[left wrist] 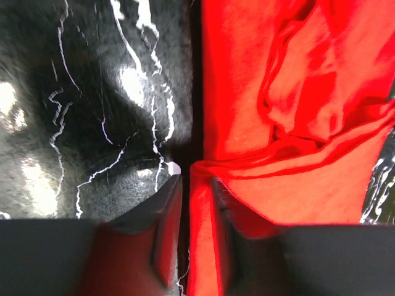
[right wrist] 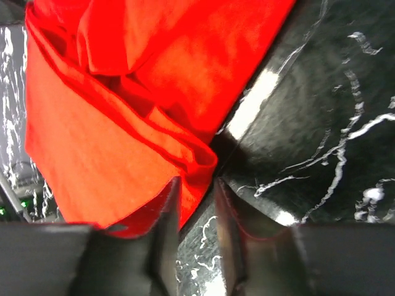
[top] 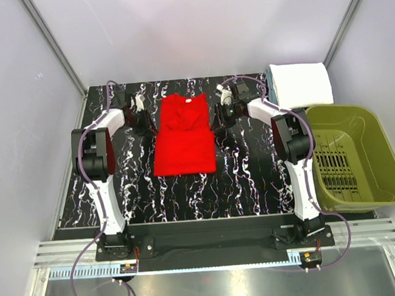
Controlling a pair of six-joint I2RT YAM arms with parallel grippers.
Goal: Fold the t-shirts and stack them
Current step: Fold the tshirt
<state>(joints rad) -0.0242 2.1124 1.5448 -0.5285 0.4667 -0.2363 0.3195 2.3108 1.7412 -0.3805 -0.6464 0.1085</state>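
Observation:
A bright red t-shirt [top: 183,135] lies on the black marbled table [top: 254,178], its sides folded in to a long rectangle, collar at the far end. My left gripper [top: 152,124] is at its upper left edge. In the left wrist view the gripper [left wrist: 196,182] is open a little, and the edge of the red t-shirt [left wrist: 290,92] runs through the gap. My right gripper [top: 216,119] is at the upper right edge. Its wrist view shows the gripper [right wrist: 196,183] open, with a fold of the red t-shirt [right wrist: 123,92] just reaching between the tips. A folded white t-shirt [top: 301,83] sits at the back right.
An olive-green plastic basket [top: 337,108] stands on the right of the table, just in front of the white stack. Both arms' bases are bolted at the near edge. Grey walls close the back and the sides.

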